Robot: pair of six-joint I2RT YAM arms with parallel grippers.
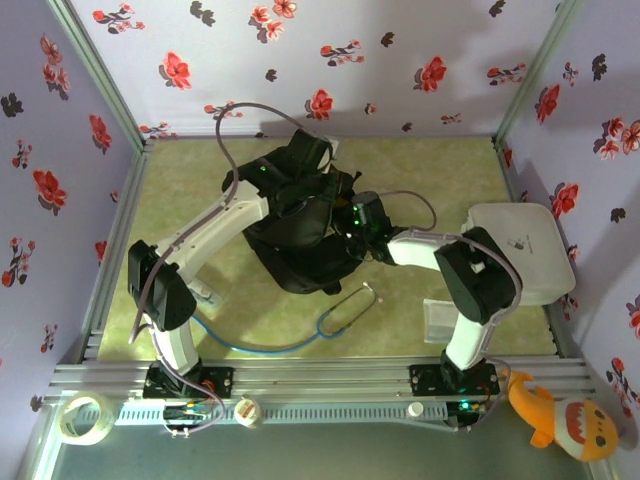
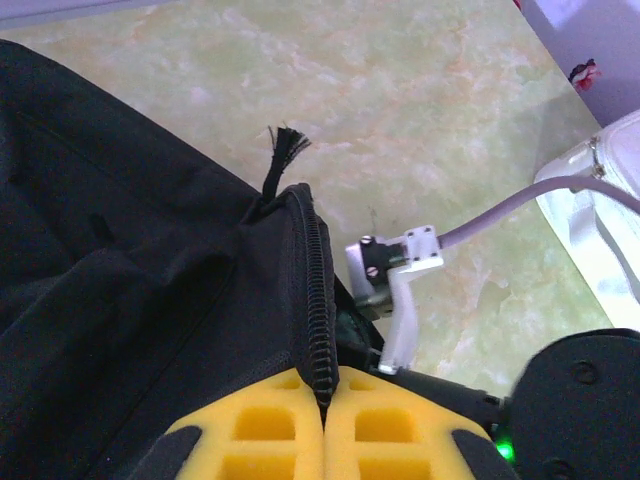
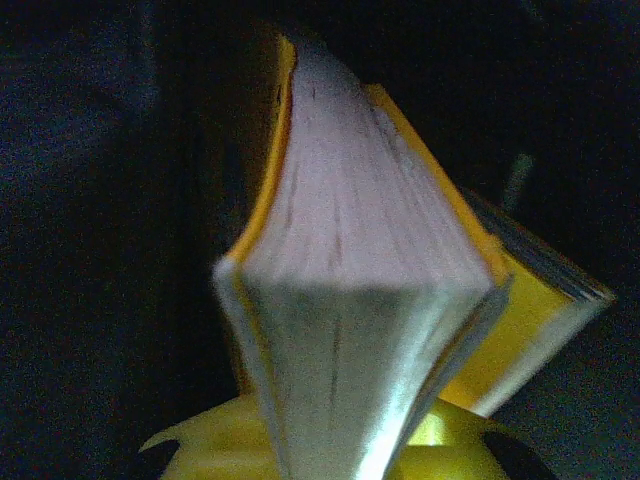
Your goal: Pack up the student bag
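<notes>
The student bag (image 1: 300, 250) lies at the middle of the table (image 1: 200, 170), somewhat nearer the far edge than the near one. Both arms reach in over it from the near edge.

Left claw (image 2: 325, 405): the yellow pads (image 2: 265, 425) are pressed together, clamped on the bag's zip (image 2: 318, 300) where the black fabric folds up into a ridge. A frayed black cord end (image 2: 283, 150) sticks up at the top of that ridge.

Right claw (image 3: 330, 445): it is closed on a book (image 3: 350, 250) with a yellow cover, held at its lower end with the pages fanned apart. Dark fabric surrounds the book on all sides. We cannot tell how deep in the bag it sits.

A stethoscope (image 1: 345, 305) lies on the table just beside the bag's near side. A white zipped case rests against the right edge. A clear plastic piece (image 1: 440, 320) lies near the right arm's base. On the frame beyond the near edge there is a tape roll (image 1: 85, 415) at the left corner and an orange plush toy (image 1: 560, 415) at the right corner.
</notes>
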